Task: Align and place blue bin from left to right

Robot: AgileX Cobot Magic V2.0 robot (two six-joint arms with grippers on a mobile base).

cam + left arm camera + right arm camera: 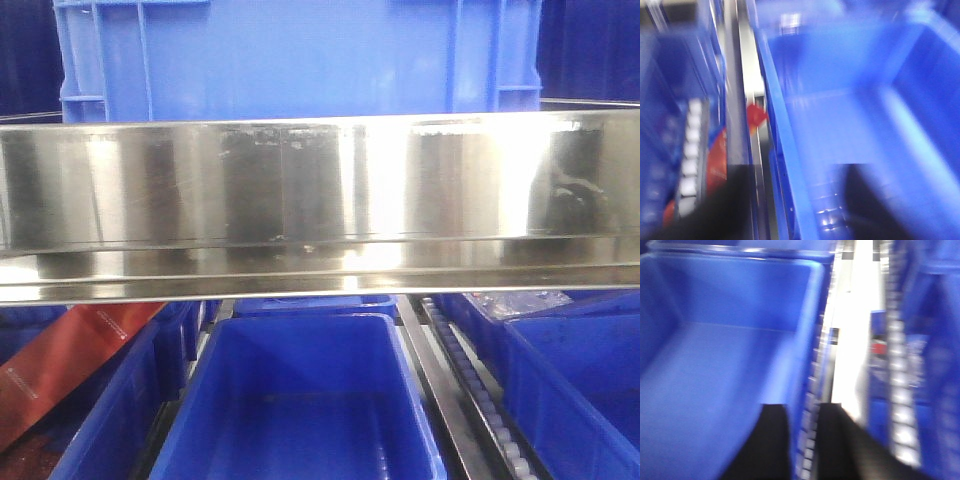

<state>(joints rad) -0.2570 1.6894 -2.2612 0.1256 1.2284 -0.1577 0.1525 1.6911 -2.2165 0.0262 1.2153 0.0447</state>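
Note:
The blue bin (300, 60), a large sky-blue ribbed crate, stands on the upper shelf at the top of the front view. Neither gripper shows in that view. Both wrist views are motion-blurred and show a smaller smooth-walled deep-blue bin (300, 400) on the lower level instead. My left gripper (795, 170) is open and straddles that bin's (850, 115) left wall, one dark finger outside and one inside. My right gripper (803, 407) straddles the same bin's (715, 365) right wall with a narrower gap, and nothing appears clamped.
A shiny steel shelf rail (320, 200) spans the front view between the two levels. Roller tracks (480, 390) (690, 150) (900, 390) run beside the lower bin. A red-orange pack (70, 360) lies at lower left, another deep-blue bin (580, 390) at right, dark navy bins (25, 50) behind.

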